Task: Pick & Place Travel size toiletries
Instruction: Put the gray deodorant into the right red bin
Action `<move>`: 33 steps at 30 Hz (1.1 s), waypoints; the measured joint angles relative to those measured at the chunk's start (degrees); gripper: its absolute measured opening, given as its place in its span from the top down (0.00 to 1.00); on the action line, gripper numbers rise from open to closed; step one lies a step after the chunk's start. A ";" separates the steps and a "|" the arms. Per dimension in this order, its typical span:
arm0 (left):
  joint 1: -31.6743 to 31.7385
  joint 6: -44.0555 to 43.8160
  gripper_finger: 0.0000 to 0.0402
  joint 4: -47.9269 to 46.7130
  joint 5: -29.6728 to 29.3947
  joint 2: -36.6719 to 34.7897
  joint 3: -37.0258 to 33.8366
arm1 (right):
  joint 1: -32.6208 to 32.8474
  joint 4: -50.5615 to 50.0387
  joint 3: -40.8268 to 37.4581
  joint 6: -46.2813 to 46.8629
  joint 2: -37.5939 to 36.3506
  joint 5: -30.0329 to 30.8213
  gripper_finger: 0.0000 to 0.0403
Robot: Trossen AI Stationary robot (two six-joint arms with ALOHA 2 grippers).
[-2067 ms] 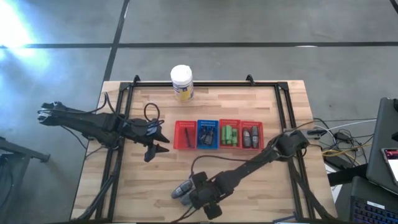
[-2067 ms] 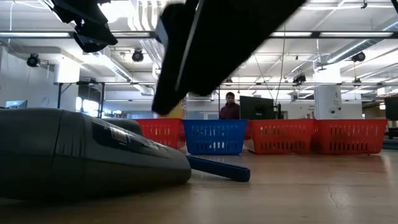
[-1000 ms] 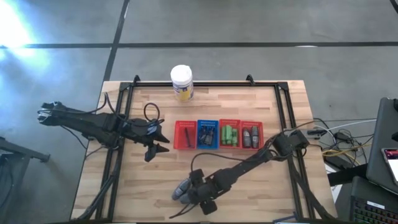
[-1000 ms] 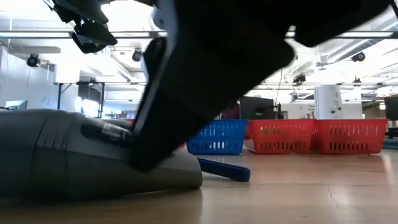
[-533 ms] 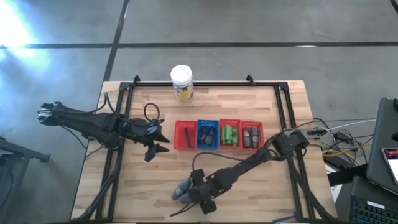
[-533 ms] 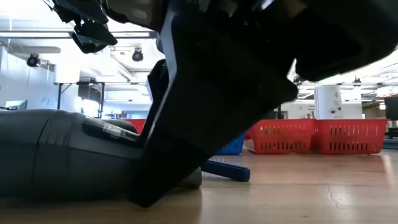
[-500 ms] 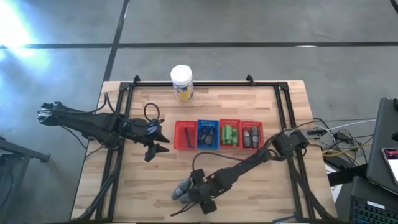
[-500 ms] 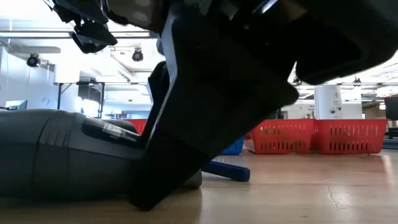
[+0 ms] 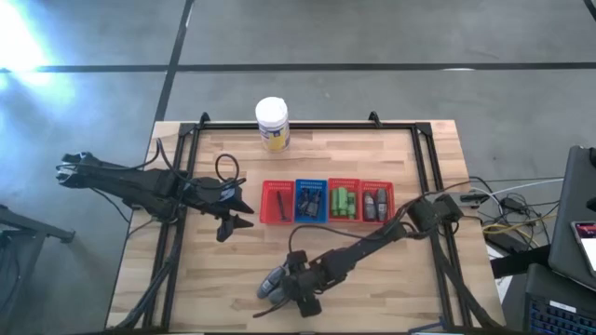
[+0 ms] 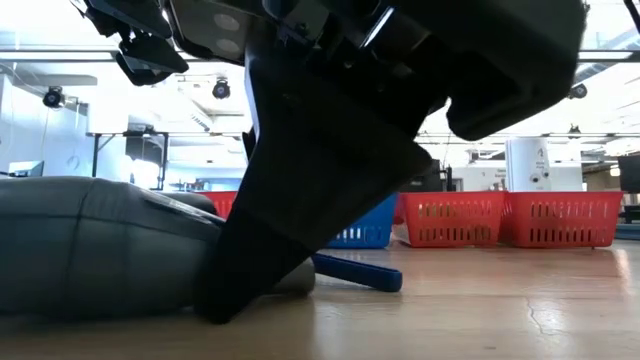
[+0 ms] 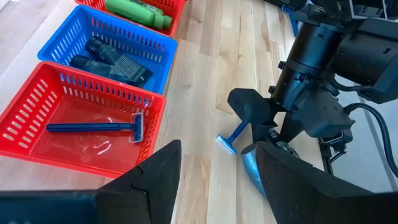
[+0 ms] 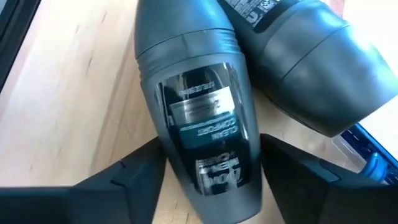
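In the lower centre of the high view, the right tool (image 9: 296, 296) is coming down over a grey bottle (image 12: 199, 118) lying on the worktop (image 9: 223, 279), fingers straddling it and narrowing, not yet gripping. A grasp looks imminent. The left tool (image 9: 244, 216) is waiting, half-open.

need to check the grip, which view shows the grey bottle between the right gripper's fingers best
The right wrist view: the grey oval bottle fills it, label up, lying between the right gripper's dark fingers, beside a second grey bottle. The low view shows only its side behind the finger. The high view shows a small grey shape; the left wrist view only a sliver.
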 joint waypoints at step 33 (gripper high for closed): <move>-4.55 19.54 0.47 3.46 6.08 0.95 0.02 | -7.17 -26.39 7.43 20.51 -12.22 -1.24 0.58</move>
